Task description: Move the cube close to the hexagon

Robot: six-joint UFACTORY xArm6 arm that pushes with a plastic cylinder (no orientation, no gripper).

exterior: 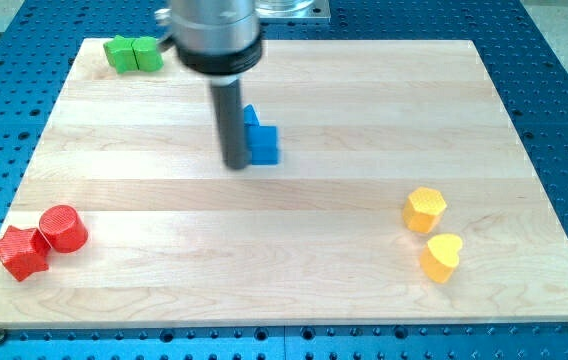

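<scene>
My tip (236,164) stands near the board's upper middle, touching the left side of a blue cube (263,144). A second blue block (249,116) sits just behind the cube, partly hidden by the rod. The yellow hexagon (425,209) lies at the view's right, well away from the cube. A yellow heart (442,256) sits just below the hexagon.
Two green blocks (131,52) sit together at the board's top left corner. A red cylinder (63,228) and a red star (21,252) sit together at the bottom left. The wooden board (294,290) rests on a blue perforated table.
</scene>
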